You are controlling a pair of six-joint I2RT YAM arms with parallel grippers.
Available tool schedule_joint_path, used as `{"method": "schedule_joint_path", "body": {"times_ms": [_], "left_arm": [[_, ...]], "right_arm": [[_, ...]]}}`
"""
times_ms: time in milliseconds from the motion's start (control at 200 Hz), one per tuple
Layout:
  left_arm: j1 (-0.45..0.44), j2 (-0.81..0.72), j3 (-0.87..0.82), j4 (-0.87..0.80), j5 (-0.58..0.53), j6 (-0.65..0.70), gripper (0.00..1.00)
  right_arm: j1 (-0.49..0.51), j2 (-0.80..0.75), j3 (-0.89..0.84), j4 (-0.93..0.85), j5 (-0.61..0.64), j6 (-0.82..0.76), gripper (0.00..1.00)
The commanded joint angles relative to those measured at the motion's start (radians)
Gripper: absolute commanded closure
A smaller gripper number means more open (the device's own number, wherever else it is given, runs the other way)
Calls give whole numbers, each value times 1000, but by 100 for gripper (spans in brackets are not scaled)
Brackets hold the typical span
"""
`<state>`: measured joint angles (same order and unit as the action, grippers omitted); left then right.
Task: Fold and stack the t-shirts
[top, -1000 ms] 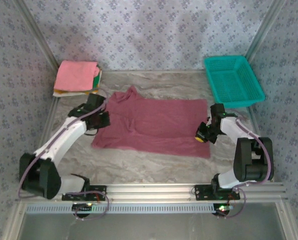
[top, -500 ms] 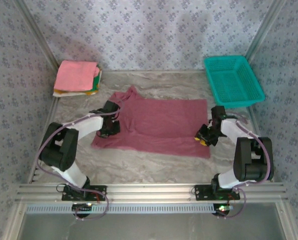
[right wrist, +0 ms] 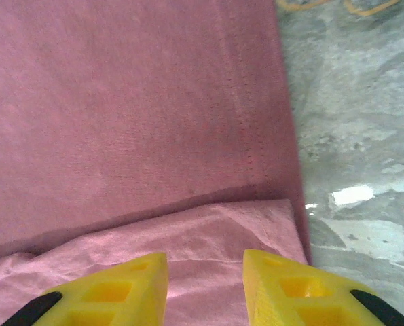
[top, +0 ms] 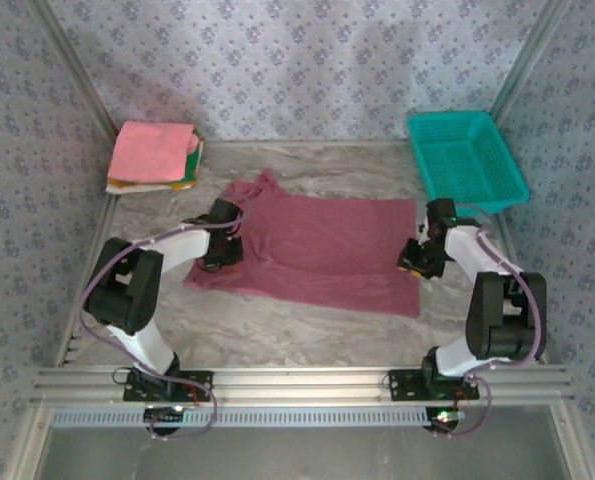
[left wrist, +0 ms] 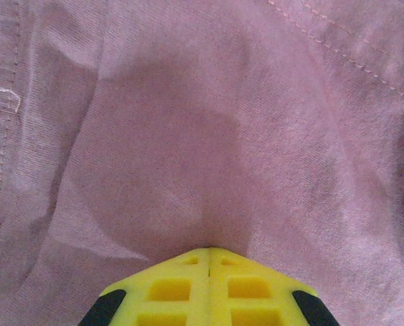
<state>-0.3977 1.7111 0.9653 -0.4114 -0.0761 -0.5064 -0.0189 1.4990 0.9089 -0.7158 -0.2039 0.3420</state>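
Observation:
The maroon t-shirt (top: 317, 250) lies spread flat mid-table, neck toward the left. My left gripper (top: 220, 252) sits on its left part, jaws pressed together with their tips (left wrist: 209, 249) in the cloth (left wrist: 208, 122), where creases gather. My right gripper (top: 414, 262) is at the shirt's right edge, open (right wrist: 205, 261), hovering over a lighter turned-over flap (right wrist: 215, 224) with nothing between its fingers. A stack of folded t-shirts (top: 155, 152), pink on top, rests at the back left.
A teal mesh basket (top: 467, 160) stands at the back right. Patterned walls and metal posts enclose the grey marbled table (top: 307, 335). Bare tabletop (right wrist: 351, 136) lies just right of the shirt's hem.
My right gripper has opened and let go of the shirt's right edge, shifting slightly back. My left arm came down, carrying its shut gripper from above the shirt's left part onto the cloth.

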Motion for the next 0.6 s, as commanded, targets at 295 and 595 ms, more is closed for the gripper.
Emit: {"method": "schedule_joint_path", "body": {"times_ms": [295, 595], "left_arm": [[13, 12, -48, -40, -14, -9, 100], [14, 21, -37, -50, -11, -3, 100]], "right_arm": [[5, 108, 44, -18, 130, -8, 60], [13, 115, 24, -25, 129, 12, 84]]}}
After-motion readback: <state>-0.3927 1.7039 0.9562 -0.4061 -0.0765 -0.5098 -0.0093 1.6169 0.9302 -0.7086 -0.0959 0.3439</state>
